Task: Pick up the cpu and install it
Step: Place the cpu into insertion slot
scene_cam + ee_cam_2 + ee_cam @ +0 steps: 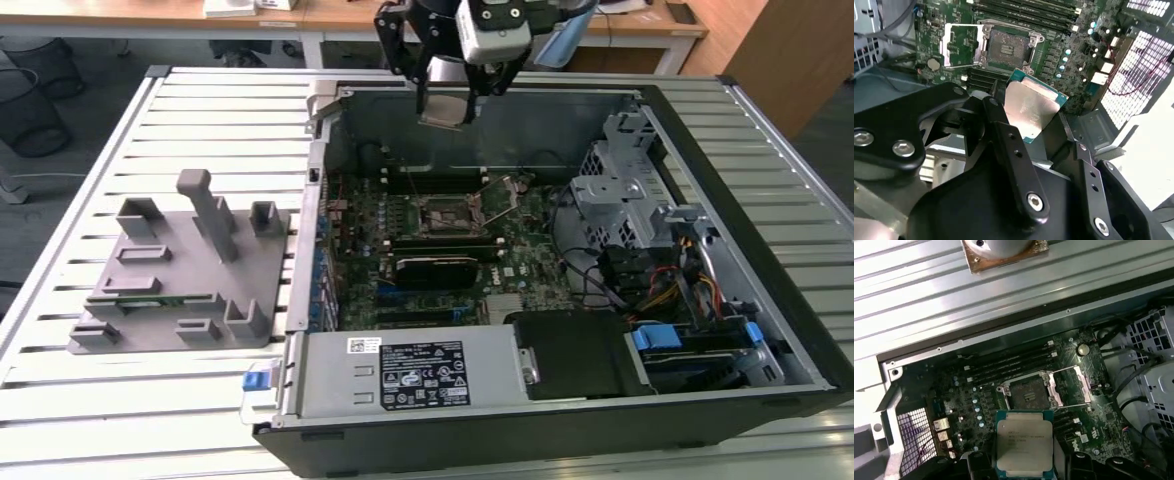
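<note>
- The gripper point(446, 98) is black, made of angular linked bars under a pale grey block point(494, 30).
- In the second wrist view its fingers point(1013, 150) are long matte-black bars with small holes and 1 silver screw point(1035, 201) at each pivot.
- A rounded black housing point(889, 120) carries 2 silver bolt heads point(903, 148).
- In the first wrist view, a grey round column point(999, 245) on a brown plate point(974, 264) is possibly the arm's base.

Robotics lab or workshop, slatted metal worktop point(160, 420), opened computer case point(534, 445) with bare motherboard point(534, 230), grey fixture block point(174, 300) (moulded slots), wooden desks point(334, 10) and wire bins point(34, 120) behind
</note>
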You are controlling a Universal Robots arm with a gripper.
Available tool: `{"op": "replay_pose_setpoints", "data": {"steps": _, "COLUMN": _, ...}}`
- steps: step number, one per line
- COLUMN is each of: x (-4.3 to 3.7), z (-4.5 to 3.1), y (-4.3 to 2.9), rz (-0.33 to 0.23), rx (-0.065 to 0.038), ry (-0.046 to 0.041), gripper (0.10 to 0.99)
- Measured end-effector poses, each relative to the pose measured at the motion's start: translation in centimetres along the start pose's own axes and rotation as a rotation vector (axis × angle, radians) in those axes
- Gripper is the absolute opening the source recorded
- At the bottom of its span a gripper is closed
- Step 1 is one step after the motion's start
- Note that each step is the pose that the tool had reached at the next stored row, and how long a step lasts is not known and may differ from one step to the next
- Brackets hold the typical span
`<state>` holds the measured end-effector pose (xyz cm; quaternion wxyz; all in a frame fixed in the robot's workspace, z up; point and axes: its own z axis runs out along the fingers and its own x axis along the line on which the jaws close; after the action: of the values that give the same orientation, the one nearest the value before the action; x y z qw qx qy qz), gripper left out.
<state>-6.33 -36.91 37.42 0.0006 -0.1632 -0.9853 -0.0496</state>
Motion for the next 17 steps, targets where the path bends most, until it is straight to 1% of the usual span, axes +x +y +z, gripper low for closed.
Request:
{"op": "replay_pose_setpoints", "data": {"steps": 11, "x": -0.01, "z": 0.27, "y": -0.03, "rz": 0.199, "rx": -0.004, "ry": -0.0195, "gripper": 0.541}}
{"op": "replay_pose_setpoints", "data": {"steps": 17, "x": 0.00, "z": 0.34, "y": -0.02, "rz": 0.292, "rx": -0.005, "ry": -0.0287, "gripper": 0.541}}
